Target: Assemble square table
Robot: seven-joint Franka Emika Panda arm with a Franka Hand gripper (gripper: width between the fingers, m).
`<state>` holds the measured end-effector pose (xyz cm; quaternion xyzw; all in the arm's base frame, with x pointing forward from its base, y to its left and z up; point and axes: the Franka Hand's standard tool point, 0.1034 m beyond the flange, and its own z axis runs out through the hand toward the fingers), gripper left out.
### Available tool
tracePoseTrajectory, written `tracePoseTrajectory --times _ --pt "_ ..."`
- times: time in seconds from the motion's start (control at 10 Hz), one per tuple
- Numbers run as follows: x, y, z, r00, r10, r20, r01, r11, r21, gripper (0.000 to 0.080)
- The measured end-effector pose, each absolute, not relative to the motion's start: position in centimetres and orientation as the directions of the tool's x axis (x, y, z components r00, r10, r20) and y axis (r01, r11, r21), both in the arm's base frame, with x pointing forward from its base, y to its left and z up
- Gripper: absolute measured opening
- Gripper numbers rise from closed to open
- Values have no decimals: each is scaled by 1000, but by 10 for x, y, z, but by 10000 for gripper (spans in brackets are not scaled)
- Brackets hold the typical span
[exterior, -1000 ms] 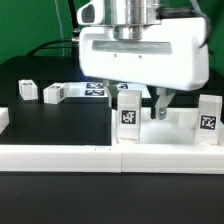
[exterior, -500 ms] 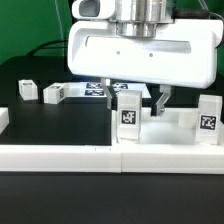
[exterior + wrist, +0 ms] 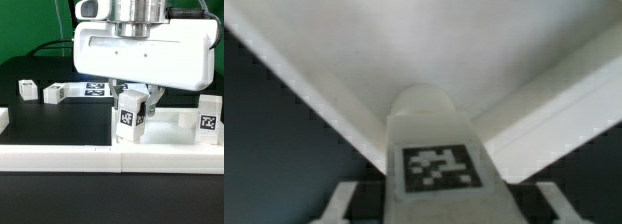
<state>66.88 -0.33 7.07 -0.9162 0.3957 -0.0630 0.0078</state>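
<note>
leg block: white plastic, smooth, matt; tag printed in black | gripper housing above leg block: white plastic, faint gloss is observed | surface beneath leg block: white, smooth

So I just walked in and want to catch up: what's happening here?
The arm's hand is closed on one tagged white leg block, holding it tilted. A second leg block stands upright toward the exterior view's right, and two more blocks sit on the black table at its left.
</note>
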Motion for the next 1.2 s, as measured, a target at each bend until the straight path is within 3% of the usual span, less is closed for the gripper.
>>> tracePoseTrajectory --times 0.3,0.6,0.7,0.8,0.9,1.0,1.2 --pt "669 -10 71 275 -962 -7 -952 -271 -146 290" --pt "667 -12 69 -42 -993 -115 -985 60 -159 290" --pt "667 -12 69 -79 -989 -124 -983 98 -155 290" --pt "667 -11 69 -102 -987 -127 -981 121 -152 290" --pt "667 -11 69 -95 -988 -126 -982 113 -152 399" --pt "666 -9 68 -11 -995 -100 -988 26 -154 399" --pt "661 4 65 362 -932 -29 -924 -355 -142 625"
